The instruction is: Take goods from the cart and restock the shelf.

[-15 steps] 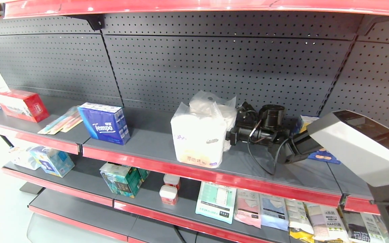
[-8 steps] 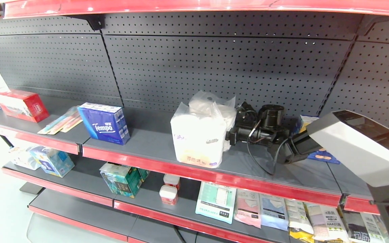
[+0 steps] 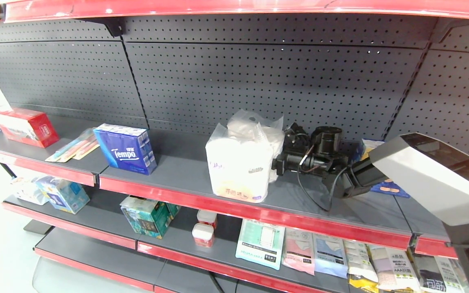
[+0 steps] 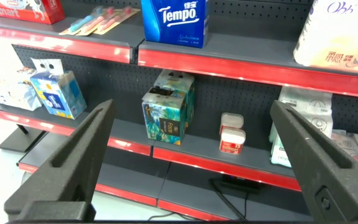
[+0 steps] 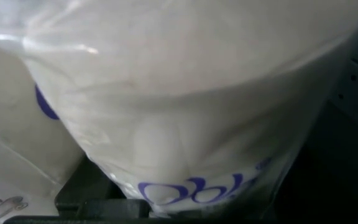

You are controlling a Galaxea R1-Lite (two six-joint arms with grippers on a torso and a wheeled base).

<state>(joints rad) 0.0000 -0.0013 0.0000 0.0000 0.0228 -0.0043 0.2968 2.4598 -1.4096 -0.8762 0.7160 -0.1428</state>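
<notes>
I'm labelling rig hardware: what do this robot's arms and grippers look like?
The right arm has an angular pale grey shell with a black top face, then black wrist parts: a stubby cylinder and a thin black cable looping loose. The left gripper has two matte dark grey, wedge-shaped fingers.

Head overview; wrists close; shelf shared

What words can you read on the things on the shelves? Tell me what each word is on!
"Tempo": on the blue tissue pack.
"Obb", cut off after that: on the white paper roll pack.
"Smart": on the red box.
The print on the flat packs and the other goods on the lower shelves is too small to read.
</notes>
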